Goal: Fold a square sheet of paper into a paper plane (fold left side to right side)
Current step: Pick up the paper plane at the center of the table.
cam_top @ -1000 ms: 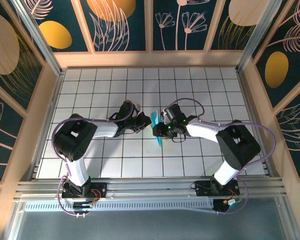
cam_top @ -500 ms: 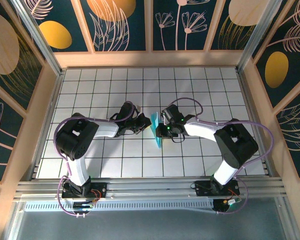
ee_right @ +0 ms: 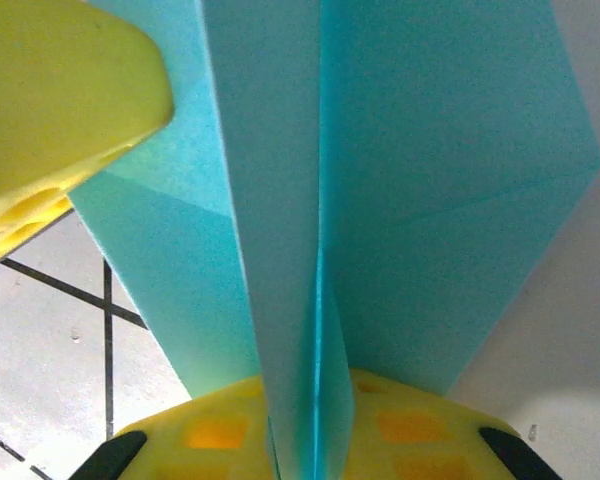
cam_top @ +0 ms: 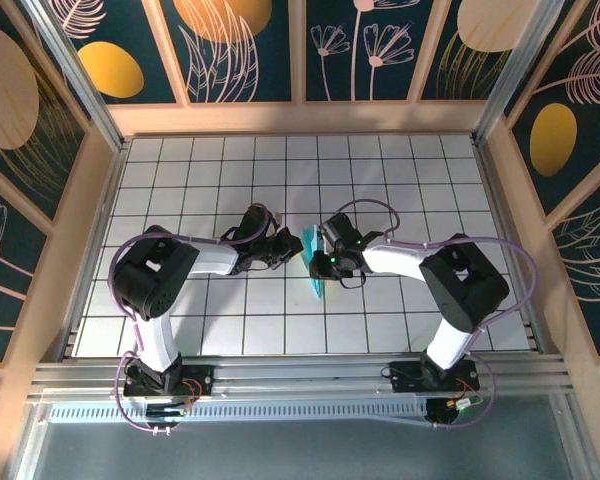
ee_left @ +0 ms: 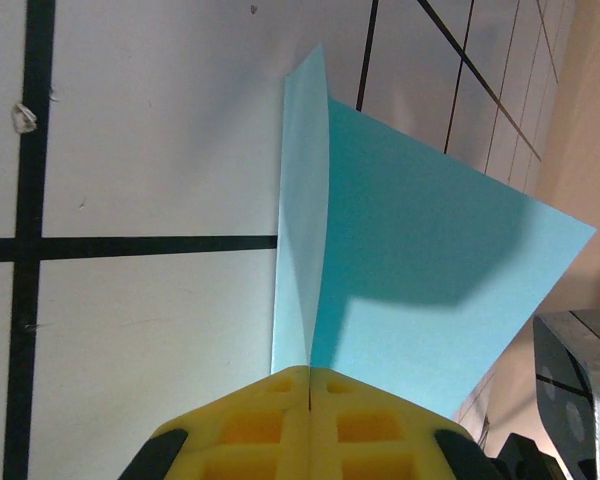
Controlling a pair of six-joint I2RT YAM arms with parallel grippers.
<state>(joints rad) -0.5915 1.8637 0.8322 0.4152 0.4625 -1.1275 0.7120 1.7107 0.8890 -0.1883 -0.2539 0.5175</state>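
Paper (ee_left: 420,290) now between both claws: L claw (ee_left: 309,390) as before, R claw (ee_right: 315,430) still closing on it.

left pincer (ee_left: 309,378) clamps folded cyan paper (ee_left: 420,290)

The paper (cam_top: 319,283) is a thin, light-cyan sheet, creased into a smaller angular shape. It stands on edge over the middle of the gridded table (cam_top: 180,170) rather than lying flat. The left gripper (ee_left: 309,390) pinches its sharp fold, and the layers (ee_left: 420,290) splay apart beyond it. The right gripper (ee_right: 315,430) is closing around a narrow upright flap, and a diagonal crease crosses the panel (ee_right: 450,200) behind that flap.
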